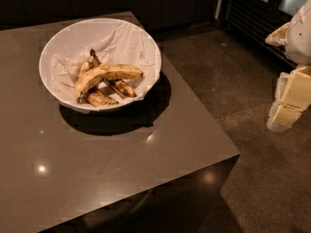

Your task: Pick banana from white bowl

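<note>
Lying in the white bowl near the tabletop's far edge, the banana is pointed lengthwise toward the right edge, beyond which the gripper is held; it is fully open.

Yellow brown-speckled banana, white bowl, glossy grey-brown table, pale cream jaws at right edge

Single camera view, set high and looking obliquely down over the tabletop, whose near corner points toward 5 o'clock. The white bowl holding the banana sits at middle distance, toward 10 o'clock of the frame centre. Dark floor fills the 3 to 5 o'clock side. The tool shows at the 3 o'clock edge, off the tabletop.
</note>
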`<state>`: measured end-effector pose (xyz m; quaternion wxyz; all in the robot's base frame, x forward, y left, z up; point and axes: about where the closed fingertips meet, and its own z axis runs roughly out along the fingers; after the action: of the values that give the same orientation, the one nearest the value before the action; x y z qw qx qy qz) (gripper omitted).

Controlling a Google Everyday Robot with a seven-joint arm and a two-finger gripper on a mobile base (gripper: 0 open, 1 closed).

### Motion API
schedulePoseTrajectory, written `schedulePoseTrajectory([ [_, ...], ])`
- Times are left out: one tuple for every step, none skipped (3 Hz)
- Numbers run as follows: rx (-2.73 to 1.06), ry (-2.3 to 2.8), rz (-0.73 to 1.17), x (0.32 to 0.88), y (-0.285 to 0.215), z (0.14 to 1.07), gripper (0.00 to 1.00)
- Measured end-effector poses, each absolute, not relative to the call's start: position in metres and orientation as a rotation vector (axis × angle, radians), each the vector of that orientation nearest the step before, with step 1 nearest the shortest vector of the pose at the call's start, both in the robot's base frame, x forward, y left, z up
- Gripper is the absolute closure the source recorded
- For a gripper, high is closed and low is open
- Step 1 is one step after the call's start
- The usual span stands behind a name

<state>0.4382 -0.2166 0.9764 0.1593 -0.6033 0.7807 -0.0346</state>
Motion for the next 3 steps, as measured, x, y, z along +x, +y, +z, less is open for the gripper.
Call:
schedulePoseTrajectory([
  [-1.724, 2.231, -0.099, 0.438, -0.217, 0.976, 0.0],
  [-1.764, 2.223, -0.105, 0.446, -0.208, 0.979, 0.0],
  [-1.833, 2.21, -0.127, 0.462, -0.191, 0.983, 0.0],
])
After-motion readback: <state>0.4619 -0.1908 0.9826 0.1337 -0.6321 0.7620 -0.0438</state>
